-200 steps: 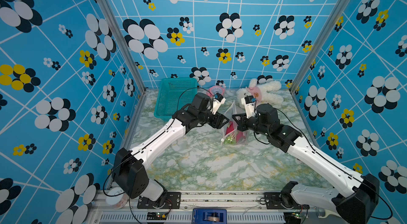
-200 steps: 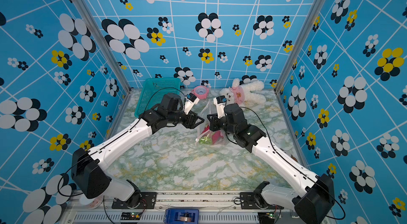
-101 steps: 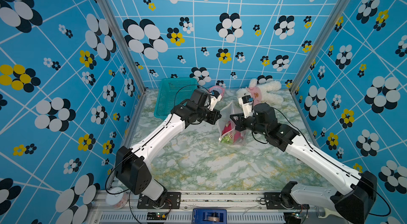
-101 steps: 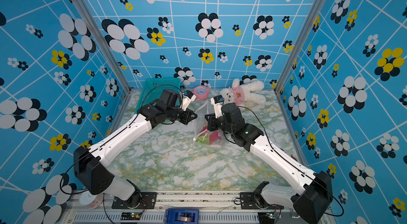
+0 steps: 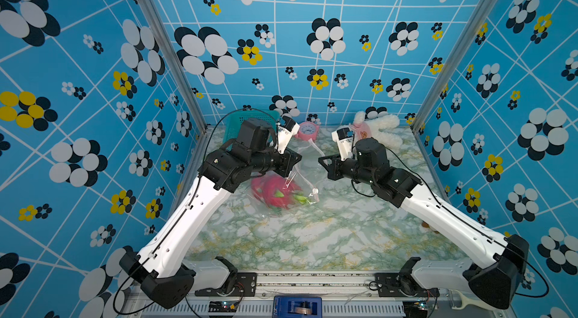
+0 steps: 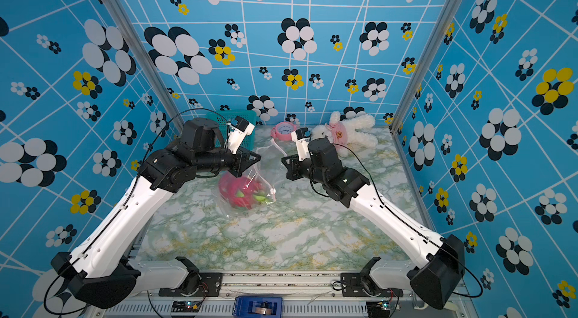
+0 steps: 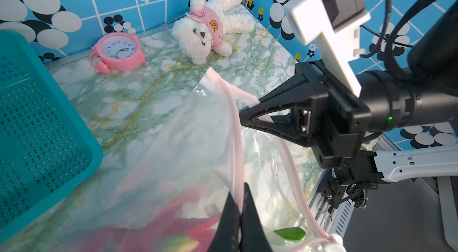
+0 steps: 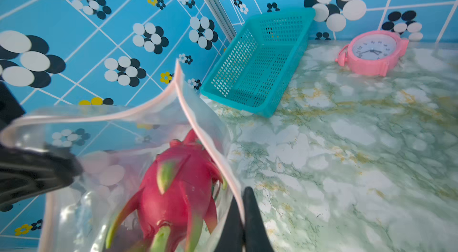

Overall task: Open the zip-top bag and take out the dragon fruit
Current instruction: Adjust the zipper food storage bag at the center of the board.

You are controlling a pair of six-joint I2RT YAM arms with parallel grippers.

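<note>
The clear zip-top bag (image 5: 301, 172) hangs between my two grippers over the marble table, its pink zip strip (image 7: 235, 124) parted into two lips. The left gripper (image 7: 240, 196) is shut on one lip. The right gripper (image 8: 242, 198) is shut on the other lip. In both top views the left gripper (image 5: 298, 158) and the right gripper (image 6: 283, 160) face each other a short way apart. The pink and green dragon fruit (image 8: 178, 184) lies inside the bag at its low end (image 5: 275, 191), near the tabletop.
A teal mesh basket (image 8: 257, 60) stands at the back left, partly behind the left arm. A pink alarm clock (image 5: 308, 130) sits at the back middle. A white plush toy in pink (image 5: 378, 130) lies at the back right.
The left gripper has closed on the bag's lip. Both grippers have moved left and toward the back, drawn slightly apart, and the bag mouth has spread.
</note>
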